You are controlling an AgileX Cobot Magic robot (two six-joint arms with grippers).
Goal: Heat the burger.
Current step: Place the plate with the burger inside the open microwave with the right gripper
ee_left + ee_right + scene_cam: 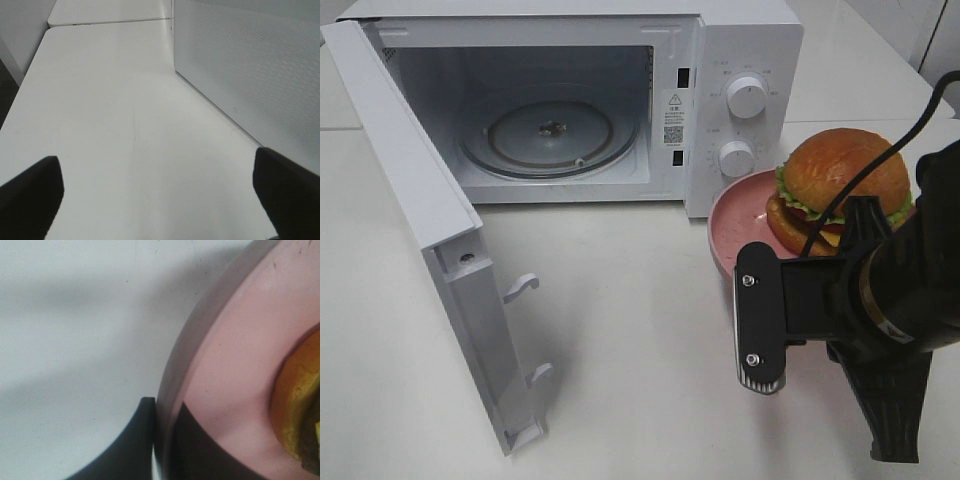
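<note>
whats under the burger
A pink plate; the burger sits on it. The plate's near side is covered by the right arm, whose pincer grips the rim.

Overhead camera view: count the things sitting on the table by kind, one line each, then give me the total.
microwave: 1
Total: 1
</note>
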